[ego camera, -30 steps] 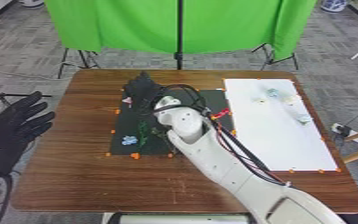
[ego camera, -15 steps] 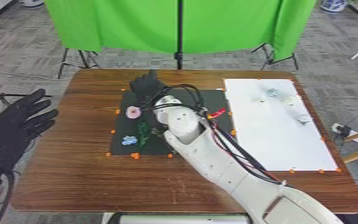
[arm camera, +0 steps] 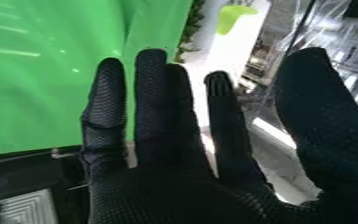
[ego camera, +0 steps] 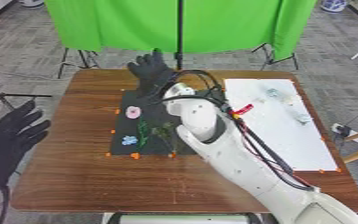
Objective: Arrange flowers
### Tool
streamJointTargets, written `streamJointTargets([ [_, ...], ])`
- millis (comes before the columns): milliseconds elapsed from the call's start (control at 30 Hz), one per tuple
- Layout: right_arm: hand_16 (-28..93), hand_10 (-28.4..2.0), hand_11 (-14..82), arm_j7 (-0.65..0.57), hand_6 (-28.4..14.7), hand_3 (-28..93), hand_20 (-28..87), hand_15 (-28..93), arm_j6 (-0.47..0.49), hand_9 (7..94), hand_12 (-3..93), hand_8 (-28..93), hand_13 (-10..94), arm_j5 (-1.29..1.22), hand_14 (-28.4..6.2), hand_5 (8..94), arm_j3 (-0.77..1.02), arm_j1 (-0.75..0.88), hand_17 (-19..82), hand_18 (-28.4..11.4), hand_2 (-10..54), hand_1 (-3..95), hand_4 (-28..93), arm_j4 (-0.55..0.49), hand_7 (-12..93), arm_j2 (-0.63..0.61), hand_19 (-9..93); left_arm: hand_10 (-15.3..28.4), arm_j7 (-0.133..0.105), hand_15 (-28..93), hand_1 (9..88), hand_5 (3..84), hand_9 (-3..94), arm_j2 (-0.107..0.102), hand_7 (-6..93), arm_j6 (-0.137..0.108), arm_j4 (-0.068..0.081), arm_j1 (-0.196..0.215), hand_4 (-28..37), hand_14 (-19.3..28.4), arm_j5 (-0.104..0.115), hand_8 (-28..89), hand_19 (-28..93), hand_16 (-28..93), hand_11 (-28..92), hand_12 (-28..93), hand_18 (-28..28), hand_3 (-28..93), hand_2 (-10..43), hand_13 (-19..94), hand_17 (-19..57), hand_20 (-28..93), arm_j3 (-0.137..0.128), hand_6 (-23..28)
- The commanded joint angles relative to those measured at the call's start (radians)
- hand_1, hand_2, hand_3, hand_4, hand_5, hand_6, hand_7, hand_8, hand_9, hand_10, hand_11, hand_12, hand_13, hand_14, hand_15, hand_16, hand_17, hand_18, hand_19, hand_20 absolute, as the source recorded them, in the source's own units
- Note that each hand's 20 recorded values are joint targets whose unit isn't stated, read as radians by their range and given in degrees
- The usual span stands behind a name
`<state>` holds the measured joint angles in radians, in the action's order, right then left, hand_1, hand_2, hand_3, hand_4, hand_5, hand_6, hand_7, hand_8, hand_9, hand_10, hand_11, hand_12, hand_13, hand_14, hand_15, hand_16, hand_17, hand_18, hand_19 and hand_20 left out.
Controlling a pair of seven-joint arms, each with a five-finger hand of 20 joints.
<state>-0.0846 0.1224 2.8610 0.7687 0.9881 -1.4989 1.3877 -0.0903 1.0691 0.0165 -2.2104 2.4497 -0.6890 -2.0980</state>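
Note:
In the head view my right hand is over the far left edge of the black mat, fingers straight and pointing away. The right wrist view has the same hand with straight, spread fingers holding nothing. A pink flower lies on the mat's left side, nearer than that hand. Closer still lie a blue flower, a green stem beside it and a duller green sprig. Pale flowers lie on the white board. My left hand is open at the left, beside the table.
The right arm crosses the table from the near right over the mat. Orange markers line the mat's edges. A green curtain on a stand is behind the brown table.
My right hand has moved away toward the table's far edge, and its forearm has shifted right, uncovering the pink flower and more of the green sprig. The left hand has dropped slightly.

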Motion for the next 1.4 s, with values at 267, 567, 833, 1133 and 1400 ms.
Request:
streamJointTargets([
  [267,18,-14.7,23.7,-0.224,-6.5,87,25,32,0.071,25.9,23.6,-14,25,-0.170,-12.0,27.3,0.271,0.241,6,-20.3,-7.8,17.3,-28,-0.110,22,-0.380,56,9.8,0.008,29,24.1,28.8,22.7,0.050,22.7,-0.020,-0.010,0.077,-28.2,13.6,0.004,-11,45,1,21,16,23.2,70,-5.7,21,-10.3,6,-0.024,0.7],
  [567,17,-14.4,28.8,-0.433,-6.4,89,24,38,0.008,30.2,22.4,-15,30,-0.205,-11.2,30.7,0.438,0.414,9,-20.4,-9.3,20.2,-28,-0.100,25,-0.544,60,9.8,0.005,29,24.2,28.7,22.7,0.050,22.7,-0.025,-0.021,0.086,-28.1,13.6,0.001,-11,44,1,21,16,23.2,70,-5.7,21,-10.3,6,-0.021,0.6],
  [833,14,-14.3,35.4,-0.480,-6.0,89,25,46,0.039,33.8,22.1,-17,34,-0.213,-10.3,33.6,0.541,0.518,11,-19.8,-9.5,21.8,-28,-0.118,27,-0.578,64,9.8,0.006,29,24.2,28.6,22.6,0.050,22.8,-0.030,-0.024,0.088,-28.1,13.6,0.000,-11,44,1,21,16,23.1,70,-5.7,21,-10.3,6,-0.019,0.6],
  [1133,13,-13.5,40.6,-0.495,-4.8,89,26,50,0.069,39.8,22.3,-19,42,-0.235,-8.6,39.1,0.569,0.550,12,-19.2,-9.5,22.8,-28,-0.092,31,-0.577,64,9.9,0.008,29,24.1,28.6,22.6,0.042,22.8,-0.034,-0.022,0.082,-28.1,13.6,0.003,-11,44,1,21,16,23.1,70,-5.7,21,-10.3,6,-0.015,0.6],
  [1400,15,-11.0,43.5,-0.490,-3.0,89,28,53,0.062,51.3,22.0,-20,56,-0.238,-5.8,45.7,0.561,0.559,15,-18.8,-9.1,25.9,-28,-0.075,33,-0.568,67,9.9,0.008,30,24.2,28.6,22.6,0.036,22.9,-0.034,-0.022,0.085,-28.1,13.7,0.007,-11,44,1,21,16,23.1,70,-5.7,21,-10.3,6,-0.017,0.6],
])
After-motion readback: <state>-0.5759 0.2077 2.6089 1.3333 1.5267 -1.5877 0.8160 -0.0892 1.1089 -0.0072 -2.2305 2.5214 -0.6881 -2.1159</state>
